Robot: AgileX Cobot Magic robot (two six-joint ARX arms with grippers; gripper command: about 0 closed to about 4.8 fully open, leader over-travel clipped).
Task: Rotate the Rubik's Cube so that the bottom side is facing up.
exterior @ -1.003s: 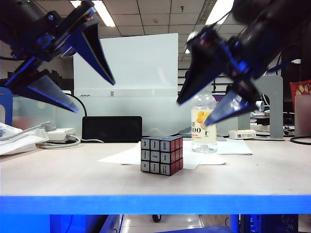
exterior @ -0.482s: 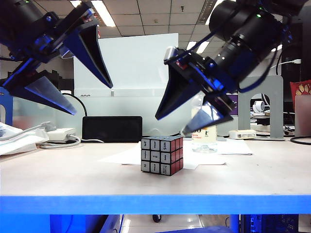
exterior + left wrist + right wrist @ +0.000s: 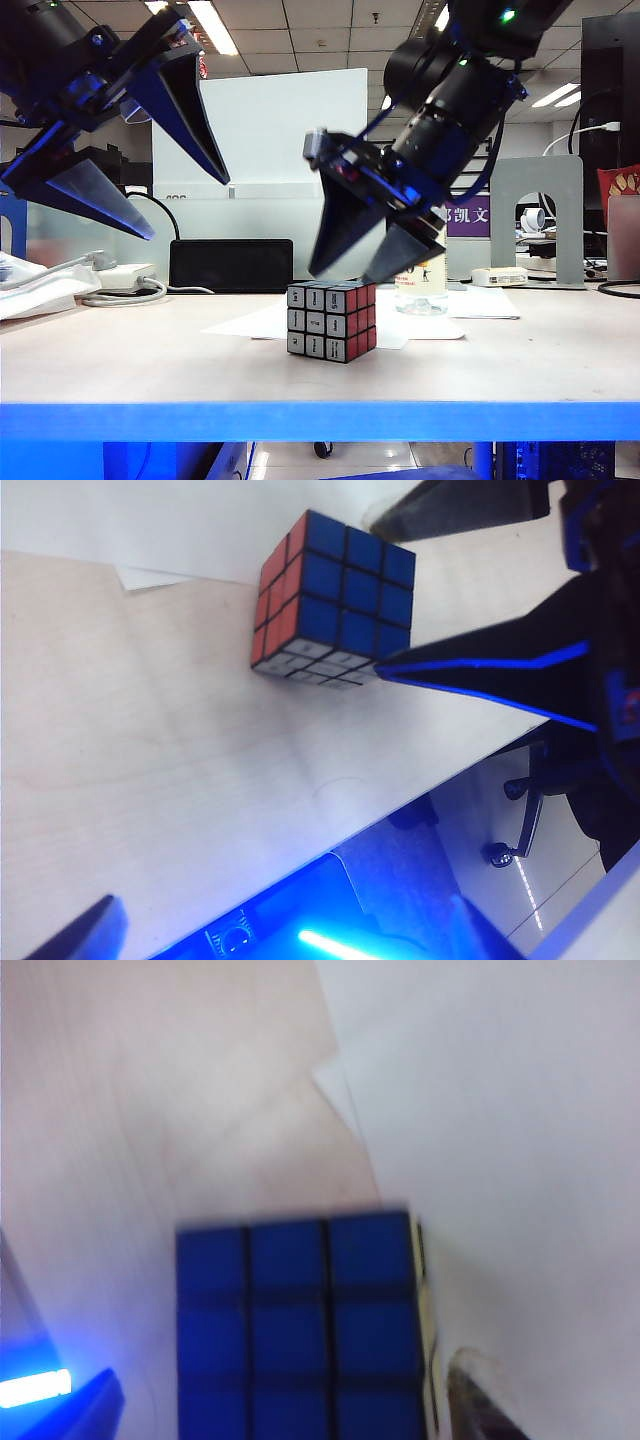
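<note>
The Rubik's Cube sits on the worktop with blue face up, the right gripper just above it with fingers wide and empty, the left gripper wide, empty, high aside, so the right should straddle two opposite sides squarely before closing.
</note>
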